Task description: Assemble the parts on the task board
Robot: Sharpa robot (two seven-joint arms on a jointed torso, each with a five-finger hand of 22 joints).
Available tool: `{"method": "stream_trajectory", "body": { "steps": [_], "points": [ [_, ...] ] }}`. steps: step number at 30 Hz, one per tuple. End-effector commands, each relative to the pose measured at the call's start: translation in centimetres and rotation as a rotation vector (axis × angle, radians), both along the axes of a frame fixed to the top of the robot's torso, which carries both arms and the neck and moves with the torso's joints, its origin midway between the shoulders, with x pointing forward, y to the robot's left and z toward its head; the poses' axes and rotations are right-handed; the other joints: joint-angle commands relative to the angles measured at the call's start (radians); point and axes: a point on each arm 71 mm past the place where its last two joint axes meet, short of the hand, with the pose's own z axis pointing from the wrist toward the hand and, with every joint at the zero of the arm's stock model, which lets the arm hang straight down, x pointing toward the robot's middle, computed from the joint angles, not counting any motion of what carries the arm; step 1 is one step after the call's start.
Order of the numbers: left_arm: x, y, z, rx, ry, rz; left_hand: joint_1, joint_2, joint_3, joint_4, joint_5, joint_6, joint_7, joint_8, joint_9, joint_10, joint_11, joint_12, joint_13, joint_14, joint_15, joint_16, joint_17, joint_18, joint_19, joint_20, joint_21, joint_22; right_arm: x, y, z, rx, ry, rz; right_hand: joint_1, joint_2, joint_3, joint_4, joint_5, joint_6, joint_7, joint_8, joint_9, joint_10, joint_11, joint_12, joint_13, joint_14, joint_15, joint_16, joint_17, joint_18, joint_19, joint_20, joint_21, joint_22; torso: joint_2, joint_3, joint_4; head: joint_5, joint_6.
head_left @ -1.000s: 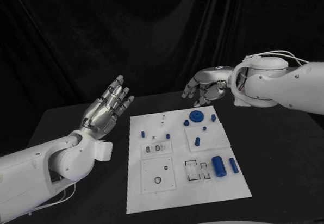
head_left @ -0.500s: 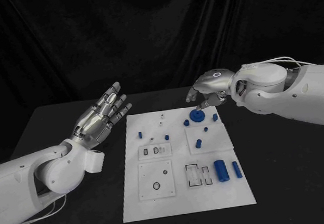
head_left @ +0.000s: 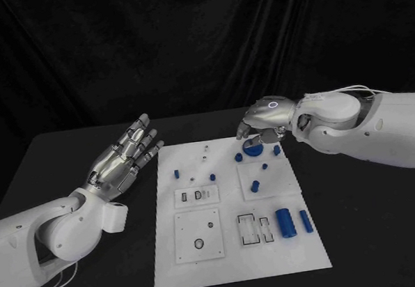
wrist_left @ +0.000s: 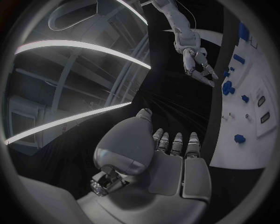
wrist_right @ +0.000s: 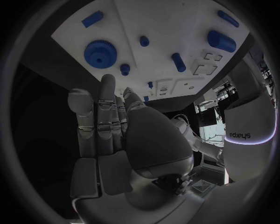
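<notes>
From the head camera, the white board (head_left: 235,210) lies flat in the middle of the black table (head_left: 378,222). Small blue parts sit on it, with a round blue gear (head_left: 254,149) near its far edge. The right hand (head_left: 263,124) hangs just above the gear, holding nothing. The left hand (head_left: 124,158) is spread flat beside the board.

From the left wrist, its fingers (wrist_left: 176,143) are empty.

From the right wrist, the gear (wrist_right: 100,52) has little teeth, and the fingers (wrist_right: 108,100) are partly bent, apart from it.

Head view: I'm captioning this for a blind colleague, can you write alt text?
The right hand hovers over a blue gear at the far end of the white task board, holding nothing. The left hand is raised open beside the board. Small blue parts lie scattered on the board.
</notes>
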Motion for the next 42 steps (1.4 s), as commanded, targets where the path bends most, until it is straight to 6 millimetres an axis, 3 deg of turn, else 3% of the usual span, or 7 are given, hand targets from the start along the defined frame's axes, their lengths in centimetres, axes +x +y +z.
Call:
{"method": "stream_trajectory", "body": {
  "steps": [1, 7, 8, 14, 23, 32, 42],
  "points": [
    [0.0, -0.3, 0.3, 0.022, -0.051, -0.034, 0.011, 0.004, 0.000, -0.008, 0.007, -0.007, 0.005, 0.004, 0.000, 0.002, 0.009, -0.007, -0.001, 0.000, -0.001, -0.004, -0.001, 0.003, -0.001, -0.011, -0.003, -0.002, -0.3, 0.1, -0.3, 0.015, -0.036, 0.049, 0.001, -0.011, 0.005, 0.010, -0.003, -0.011, 0.004, -0.013, -0.005, 0.005, 0.002, -0.015, -0.001, 0.014, 0.005, 0.008, 0.009, -0.006, -0.003, 0.005, 0.008, 0.010, 0.015, 0.0007, 0.0050, -0.002, 0.007],
    [0.1, -0.6, 0.2, 0.028, -0.060, -0.052, 0.012, 0.006, 0.001, -0.008, 0.007, -0.010, 0.005, 0.003, -0.001, 0.002, 0.012, -0.007, -0.001, 0.000, 0.000, -0.004, -0.001, 0.003, -0.001, -0.011, -0.003, -0.002, -0.5, 0.0, -1.3, 0.020, -0.021, 0.063, 0.022, -0.026, 0.025, 0.012, 0.013, -0.045, -0.009, -0.045, -0.010, -0.024, 0.012, -0.062, -0.003, 0.004, 0.001, 0.019, 0.024, -0.006, -0.008, 0.004, 0.018, 0.027, 0.024, 0.0013, 0.0093, -0.006, 0.016],
    [0.1, -0.6, 0.2, 0.028, -0.061, -0.053, 0.012, 0.006, 0.001, -0.008, 0.007, -0.010, 0.005, 0.003, -0.001, 0.002, 0.012, -0.007, -0.001, 0.000, 0.000, -0.004, -0.001, 0.003, -0.001, -0.011, -0.003, -0.002, -0.6, 0.0, -1.4, 0.022, -0.020, 0.065, 0.032, -0.030, 0.032, 0.008, 0.021, -0.096, -0.027, -0.065, -0.012, -0.032, 0.015, -0.075, -0.002, 0.003, -0.002, 0.023, 0.028, -0.006, -0.007, 0.002, 0.025, 0.039, 0.024, 0.0014, 0.0093, -0.006, 0.017],
    [0.0, -0.5, 0.3, 0.026, -0.065, -0.055, 0.012, 0.007, 0.002, -0.008, 0.008, -0.011, 0.005, 0.003, -0.001, 0.002, 0.014, -0.007, -0.001, 0.000, 0.000, -0.004, -0.001, 0.003, -0.001, -0.010, -0.003, -0.002, -0.8, -0.1, -1.8, 0.028, -0.017, 0.071, 0.028, -0.045, 0.039, 0.006, 0.019, -0.137, -0.047, -0.068, -0.012, -0.090, 0.015, -0.095, -0.002, 0.001, -0.008, 0.036, 0.042, -0.007, -0.011, -0.004, 0.035, 0.058, 0.023, 0.0017, 0.0109, 0.000, 0.008],
    [-0.1, -0.1, 0.3, 0.030, -0.065, -0.045, 0.013, 0.007, 0.003, -0.009, 0.010, -0.008, 0.007, 0.003, -0.001, 0.002, 0.018, -0.007, -0.001, 0.000, -0.001, -0.004, -0.001, 0.003, -0.001, -0.012, -0.003, -0.002, -1.1, -0.2, -1.9, 0.032, -0.012, 0.072, 0.016, -0.047, 0.043, 0.008, 0.010, -0.092, -0.041, -0.058, -0.005, -0.097, 0.010, -0.085, 0.002, 0.000, -0.011, 0.053, 0.061, -0.013, -0.005, -0.006, 0.062, 0.103, 0.017, 0.0005, 0.0095, 0.008, -0.008],
    [-0.2, -0.1, 0.4, 0.028, -0.064, -0.048, 0.015, 0.007, 0.003, -0.010, 0.012, -0.005, 0.014, 0.004, 0.000, 0.002, 0.022, -0.007, -0.001, 0.000, -0.001, -0.004, -0.001, 0.002, -0.001, -0.013, -0.003, -0.002, -0.8, -0.2, -2.1, 0.023, -0.005, 0.061, 0.026, -0.045, 0.060, 0.002, 0.042, -0.061, -0.039, -0.050, -0.001, -0.091, 0.012, -0.088, 0.001, -0.008, -0.010, 0.062, 0.073, -0.014, -0.008, -0.006, 0.069, 0.118, 0.030, -0.0002, 0.0162, -0.003, 0.001],
    [-0.2, -0.2, 0.4, 0.026, -0.063, -0.054, 0.017, 0.008, 0.005, -0.013, 0.014, 0.000, 0.023, 0.006, 0.001, 0.002, 0.024, -0.007, -0.001, 0.000, 0.001, -0.004, -0.001, 0.001, -0.001, -0.014, -0.003, -0.002, -0.3, 0.2, -2.8, 0.011, 0.008, 0.057, 0.029, -0.047, 0.071, 0.002, 0.046, -0.028, -0.039, -0.043, 0.002, -0.088, 0.012, -0.088, 0.001, -0.011, -0.010, 0.071, 0.082, -0.017, -0.006, -0.006, 0.082, 0.140, 0.031, -0.0009, 0.0148, 0.000, 0.001]
  ]
}}
